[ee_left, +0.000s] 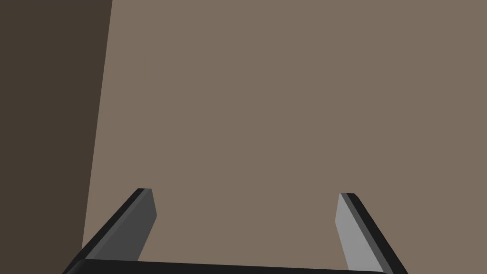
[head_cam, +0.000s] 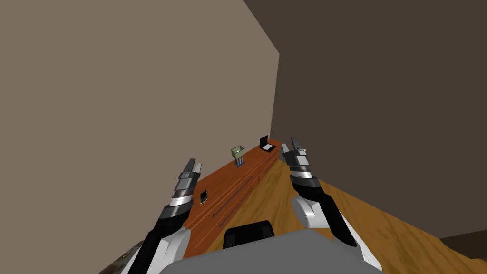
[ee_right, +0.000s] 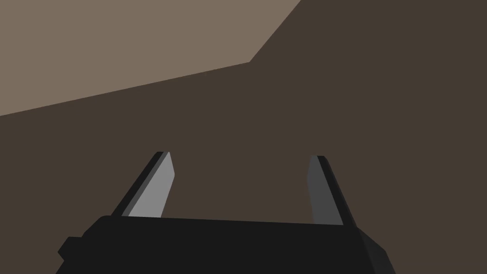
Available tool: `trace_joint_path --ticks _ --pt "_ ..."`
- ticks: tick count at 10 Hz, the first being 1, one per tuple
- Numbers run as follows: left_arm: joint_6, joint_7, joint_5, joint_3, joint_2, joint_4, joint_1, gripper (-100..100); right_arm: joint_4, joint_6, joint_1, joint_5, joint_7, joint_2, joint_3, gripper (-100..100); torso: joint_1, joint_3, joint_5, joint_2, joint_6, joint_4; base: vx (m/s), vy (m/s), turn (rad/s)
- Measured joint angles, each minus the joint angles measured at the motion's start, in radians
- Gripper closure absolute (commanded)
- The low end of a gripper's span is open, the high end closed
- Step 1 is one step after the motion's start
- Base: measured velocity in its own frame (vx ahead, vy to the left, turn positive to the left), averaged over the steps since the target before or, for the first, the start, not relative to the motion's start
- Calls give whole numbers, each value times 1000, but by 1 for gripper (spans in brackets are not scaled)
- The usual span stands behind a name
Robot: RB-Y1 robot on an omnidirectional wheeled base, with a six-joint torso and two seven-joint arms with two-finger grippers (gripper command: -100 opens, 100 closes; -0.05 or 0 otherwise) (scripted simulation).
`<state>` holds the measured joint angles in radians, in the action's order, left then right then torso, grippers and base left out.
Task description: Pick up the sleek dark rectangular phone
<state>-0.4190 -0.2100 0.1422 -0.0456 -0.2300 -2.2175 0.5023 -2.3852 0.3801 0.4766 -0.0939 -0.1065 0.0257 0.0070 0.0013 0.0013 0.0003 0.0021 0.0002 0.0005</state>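
The robot has two claws, the left claw (head_cam: 194, 164) and the right claw (head_cam: 295, 144), each with two fingers, four in all. One long brown cabinet (head_cam: 223, 175) runs ahead of them. It carries three things, one of each kind. There is one dark phone (head_cam: 203, 196) just beside the left claw and one pale green box (head_cam: 238, 153) on a stand, between the two claws. Near the right claw is one small open item, possibly a laptop (head_cam: 267, 145).

The phone (head_cam: 203, 196) is seen lying flat: small, dark, rectangular. It is set on the reddish-brown cabinet top (head_cam: 229, 174), toward the nearer end.
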Motion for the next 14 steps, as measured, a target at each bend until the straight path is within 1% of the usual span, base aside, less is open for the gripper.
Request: trace_joint_path --ticks 1,2,3,4,5,6,7,8,9,10,11,12,14 --pt "16 -3 8 1 -10 15 -1 -100 0 0 0 0 0 0 0 0 0 0 0 -1 0 0 -30 9 -171" --pt "35 -6 23 3 -29 30 10 -100 0 0 0 0 0 0 0 0 0 0 0 0 0 0 -29 12 -66" --pt "61 -9 32 6 -38 36 7 -100 0 0 0 0 0 0 0 0 0 0 0 0 0 0 -35 8 -144" --pt "92 -16 46 7 -51 57 2 -100 0 0 0 0 0 0 0 0 0 0 0 0 0 0 -50 22 -246" --pt "125 -25 65 6 -71 77 14 -100 0 0 0 0 0 0 0 0 1 0 0 1 0 0 -39 25 -83" --pt "155 -29 77 10 -84 94 11 -100 0 0 0 0 0 0 0 0 1 0 0 0 0 0 -35 15 -180" --pt "200 -31 98 21 -103 116 -1 -100 0 0 0 0 0 0 0 0 1 0 0 0 0 0 -47 22 -333" --pt "229 -41 117 17 -121 143 20 -100 0 0 0 0 0 0 0 0 1 0 0 1 0 0 -40 25 -85" --pt "254 -48 128 17 -131 154 30 -100 0 0 0 0 0 0 0 0 1 0 0 0 -1 0 -37 15 -193" --pt "286 -51 149 24 -151 184 20 -100 0 0 0 0 0 0 0 0 1 0 0 0 0 0 -28 24 -95" --pt "317 -55 158 26 -157 198 18 -100 0 0 0 0 0 0 0 0 1 0 0 0 -1 0 -28 29 -213" --pt "342 -63 173 25 -169 215 37 -100 0 0 0 0 0 0 0 0 2 0 0 0 0 0 -26 29 -106" --pt "382 -72 201 29 -195 272 28 -100 0 0 0 0 0 0 0 0 2 0 0 -1 0 0 -27 30 -168"
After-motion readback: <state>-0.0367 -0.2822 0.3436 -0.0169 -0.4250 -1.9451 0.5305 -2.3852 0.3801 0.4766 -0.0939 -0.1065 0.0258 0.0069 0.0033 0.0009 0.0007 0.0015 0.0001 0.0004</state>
